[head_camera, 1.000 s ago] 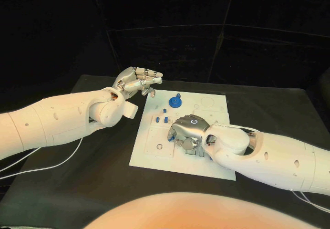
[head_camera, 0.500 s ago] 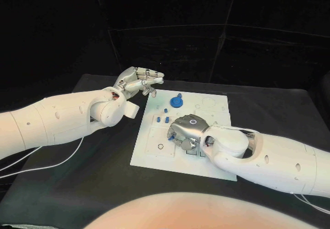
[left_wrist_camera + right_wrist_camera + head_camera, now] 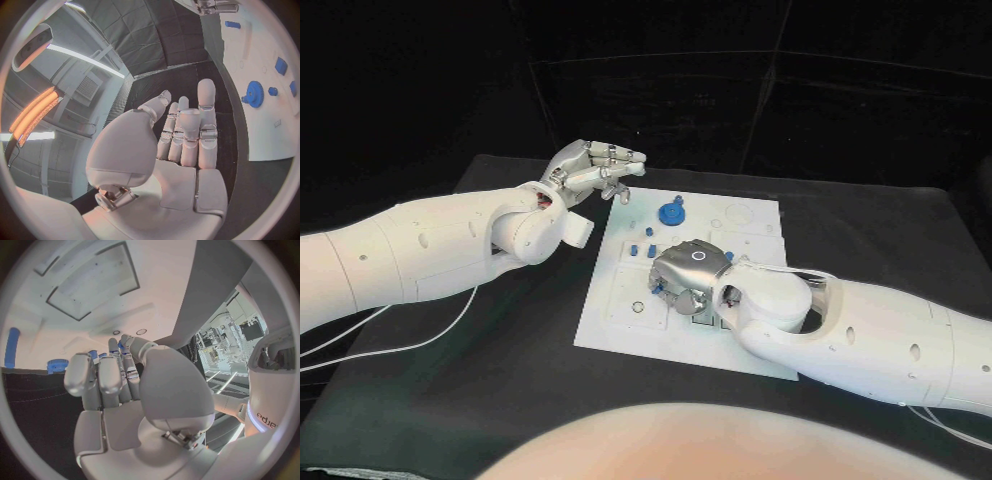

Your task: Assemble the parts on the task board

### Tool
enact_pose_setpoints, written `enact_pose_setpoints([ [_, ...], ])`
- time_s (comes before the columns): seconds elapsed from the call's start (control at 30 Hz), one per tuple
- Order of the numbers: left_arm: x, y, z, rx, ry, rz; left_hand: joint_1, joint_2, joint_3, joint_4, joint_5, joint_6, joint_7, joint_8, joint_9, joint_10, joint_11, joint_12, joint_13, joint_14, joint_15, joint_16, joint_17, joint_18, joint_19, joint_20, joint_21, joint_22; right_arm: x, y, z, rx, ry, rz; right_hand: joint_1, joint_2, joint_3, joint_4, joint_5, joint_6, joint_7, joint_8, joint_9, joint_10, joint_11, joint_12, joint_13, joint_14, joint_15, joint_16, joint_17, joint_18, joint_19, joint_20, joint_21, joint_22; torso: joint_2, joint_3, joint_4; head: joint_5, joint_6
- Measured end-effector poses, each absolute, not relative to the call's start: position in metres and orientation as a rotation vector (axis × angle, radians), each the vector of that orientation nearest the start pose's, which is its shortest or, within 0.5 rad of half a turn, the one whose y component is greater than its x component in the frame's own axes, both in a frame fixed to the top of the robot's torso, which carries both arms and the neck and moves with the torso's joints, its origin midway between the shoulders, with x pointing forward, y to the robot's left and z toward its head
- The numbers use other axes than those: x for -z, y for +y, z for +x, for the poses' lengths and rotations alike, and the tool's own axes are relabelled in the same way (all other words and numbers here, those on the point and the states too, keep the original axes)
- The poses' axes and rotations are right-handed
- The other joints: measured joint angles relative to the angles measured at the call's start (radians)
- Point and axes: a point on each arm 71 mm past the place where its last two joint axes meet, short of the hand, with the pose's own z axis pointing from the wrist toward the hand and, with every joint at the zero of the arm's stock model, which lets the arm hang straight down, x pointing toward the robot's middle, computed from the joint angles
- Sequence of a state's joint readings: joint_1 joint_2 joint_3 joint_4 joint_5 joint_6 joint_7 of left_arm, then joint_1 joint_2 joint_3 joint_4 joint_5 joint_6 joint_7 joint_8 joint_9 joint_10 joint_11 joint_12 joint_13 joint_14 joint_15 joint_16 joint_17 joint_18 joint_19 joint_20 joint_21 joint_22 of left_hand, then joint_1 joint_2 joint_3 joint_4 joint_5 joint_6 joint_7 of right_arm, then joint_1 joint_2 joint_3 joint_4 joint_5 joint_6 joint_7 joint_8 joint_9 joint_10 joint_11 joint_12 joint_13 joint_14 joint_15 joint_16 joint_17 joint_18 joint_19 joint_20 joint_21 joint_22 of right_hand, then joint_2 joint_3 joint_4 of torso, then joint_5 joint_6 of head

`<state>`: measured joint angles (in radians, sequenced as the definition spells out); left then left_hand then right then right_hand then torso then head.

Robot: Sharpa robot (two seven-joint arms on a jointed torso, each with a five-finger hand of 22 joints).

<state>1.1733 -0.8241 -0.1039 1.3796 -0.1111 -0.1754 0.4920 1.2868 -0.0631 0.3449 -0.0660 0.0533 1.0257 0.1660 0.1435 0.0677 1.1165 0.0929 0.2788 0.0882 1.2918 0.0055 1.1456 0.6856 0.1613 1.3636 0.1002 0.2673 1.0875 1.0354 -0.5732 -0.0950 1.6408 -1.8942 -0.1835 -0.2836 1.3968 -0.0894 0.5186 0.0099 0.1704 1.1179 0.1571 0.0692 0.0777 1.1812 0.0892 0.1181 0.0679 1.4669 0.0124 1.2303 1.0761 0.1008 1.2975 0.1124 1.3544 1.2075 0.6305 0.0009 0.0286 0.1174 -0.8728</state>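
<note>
The white task board (image 3: pixel 625 320) lies in the middle of the black table. On its far part stands a blue gear (image 3: pixel 671 212), with small blue pegs (image 3: pixel 636 249) nearer the middle. My right hand (image 3: pixel 687 275) is low over the board's middle, fingers curled down; blue shows at its fingertips (image 3: pixel 120 347), and whether it grips a part is hidden. My left hand (image 3: pixel 596 170) hangs raised off the board's far left corner, fingers straight and side by side (image 3: pixel 187 135), holding nothing. The left wrist view shows the gear (image 3: pixel 253 94) on the board (image 3: pixel 262 30).
The small blue pegs stand a little left of the gear, toward the board's middle. In the right wrist view a blue bar (image 3: pixel 11 346) and the gear (image 3: pixel 57 364) lie beyond the fingers. White cables (image 3: pixel 387 350) trail over the table's left side.
My right hand and forearm have crept slightly leftward over the board. The left hand has stayed in place.
</note>
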Motion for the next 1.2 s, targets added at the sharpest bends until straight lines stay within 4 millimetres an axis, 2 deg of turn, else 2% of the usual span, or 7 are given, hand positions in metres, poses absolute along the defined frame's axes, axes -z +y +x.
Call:
enact_pose_setpoints([
  [0.67, 0.2148, 0.2357, 0.4974, 1.546, 1.468, -0.968, 0.000, 0.000, 0.000, 0.000, 0.000, 0.000, 0.000, 0.000, 0.000, 0.000, 0.000, 0.000, 0.000, 0.000, 0.000, 0.000, 0.000, 0.000, 0.000, 0.000, 0.000, 0.000, 0.2520, -0.0444, 0.3893, -0.644, 1.701, -0.667, -0.004, 0.004, -0.003, 0.003, 0.000, 0.000, 0.000, 0.003, -0.002, 0.003, -0.004, 0.000, 0.000, 0.000, 0.000, 0.000, -0.002, 0.000, 0.003, 0.004, 0.004, 0.005, -0.001, 0.0003, -0.0016, 0.004, 0.000],
  [1.2, 0.2150, 0.2357, 0.4977, 1.546, 1.470, -0.968, 0.000, 0.000, 0.000, 0.000, 0.000, 0.000, 0.000, 0.000, 0.000, 0.000, 0.000, 0.000, 0.000, 0.000, 0.000, 0.000, -0.002, 0.000, 0.000, 0.000, 0.000, -0.001, 0.2517, -0.0379, 0.3914, -0.632, 1.706, -0.686, -0.004, 0.004, -0.003, 0.003, -0.001, 0.003, -0.004, 0.003, -0.001, 0.003, -0.003, 0.000, 0.000, 0.000, 0.000, 0.000, -0.001, 0.000, 0.003, 0.004, 0.004, 0.004, 0.000, -0.0001, -0.0006, 0.003, 0.000],
])
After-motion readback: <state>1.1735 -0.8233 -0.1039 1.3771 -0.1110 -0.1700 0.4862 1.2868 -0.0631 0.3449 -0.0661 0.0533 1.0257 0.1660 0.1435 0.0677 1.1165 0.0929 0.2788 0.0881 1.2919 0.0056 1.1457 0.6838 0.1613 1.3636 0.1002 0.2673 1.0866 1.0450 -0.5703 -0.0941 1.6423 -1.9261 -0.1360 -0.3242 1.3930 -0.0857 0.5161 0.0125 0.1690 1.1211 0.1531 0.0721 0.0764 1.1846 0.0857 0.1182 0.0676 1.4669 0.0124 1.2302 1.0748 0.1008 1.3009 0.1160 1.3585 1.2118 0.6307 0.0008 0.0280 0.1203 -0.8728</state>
